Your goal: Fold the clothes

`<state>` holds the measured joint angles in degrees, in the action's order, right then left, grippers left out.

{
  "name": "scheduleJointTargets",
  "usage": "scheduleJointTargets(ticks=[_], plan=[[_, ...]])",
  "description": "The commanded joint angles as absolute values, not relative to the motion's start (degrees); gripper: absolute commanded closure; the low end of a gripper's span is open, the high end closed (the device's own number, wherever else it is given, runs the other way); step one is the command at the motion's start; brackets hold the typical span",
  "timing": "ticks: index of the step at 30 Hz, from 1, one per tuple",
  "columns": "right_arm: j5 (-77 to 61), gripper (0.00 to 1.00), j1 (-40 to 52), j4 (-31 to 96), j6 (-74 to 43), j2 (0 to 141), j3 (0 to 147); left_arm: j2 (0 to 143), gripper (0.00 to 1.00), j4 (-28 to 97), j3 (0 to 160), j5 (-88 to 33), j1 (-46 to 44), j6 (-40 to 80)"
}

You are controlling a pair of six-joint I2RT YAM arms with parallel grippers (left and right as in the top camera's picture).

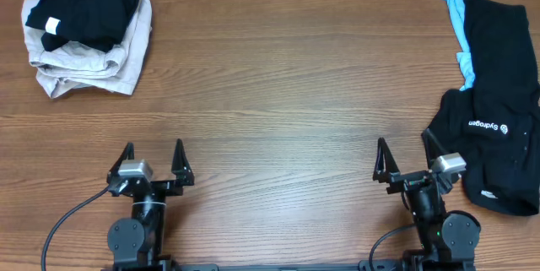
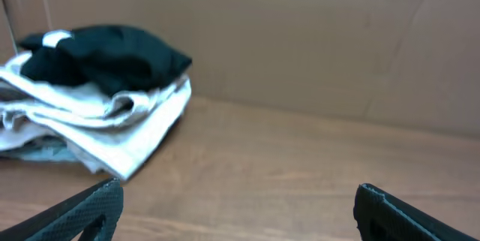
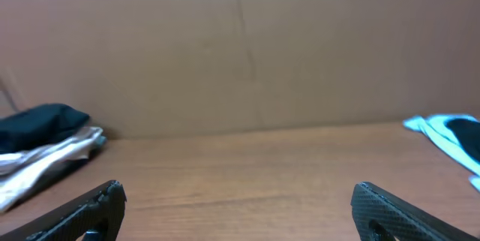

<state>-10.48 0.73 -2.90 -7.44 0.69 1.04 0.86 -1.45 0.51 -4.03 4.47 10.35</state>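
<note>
Left gripper and right gripper both sit at the near edge of the desk, each with fingers spread wide apart and nothing between them. Far left corner: a crumpled beige garment lies in a loose pile, with a bunched black garment resting on top of it. Right edge: the large black shirt, white logo print up, lies rumpled just beside the right gripper, contact not discernible, and a light blue garment shows from under its far end.
</note>
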Motion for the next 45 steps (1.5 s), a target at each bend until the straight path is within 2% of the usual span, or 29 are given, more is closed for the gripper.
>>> scheduleJointTargets(ticks=[1,6,13,20,28,36,39,45], plan=[[-13.5,0.00,0.4,-3.4,-7.4,0.2,1.7,0.3,0.00,-1.7,1.7,-4.1,4.1,9.2],[-13.8,0.00,0.4,-2.5,-7.4,0.2,6.2,0.3,0.00,-0.2,4.8,-4.1,4.1,6.6],[-12.6,0.00,0.3,8.7,-6.5,0.7,16.6,0.8,0.00,4.3,13.6,-4.1,4.1,6.6],[-12.5,0.00,0.3,16.9,-2.7,7.9,30.4,9.7,0.00,10.6,27.4,-4.3,4.1,6.3],[-12.5,0.00,0.3,34.4,-2.7,25.6,53.2,27.7,0.00,20.9,46.9,-11.0,4.1,3.5],[-12.5,0.00,0.3,60.0,-2.7,51.0,79.6,50.2,0.00,42.3,72.3,-11.3,4.1,-0.9],[-12.6,0.00,0.3,63.6,-2.7,58.8,84.0,56.8,0.00,46.5,76.5,-11.5,4.1,-0.9],[-11.4,0.00,0.1,63.6,-3.0,71.7,84.0,69.5,0.00,46.2,76.6,-14.1,4.1,0.4]])
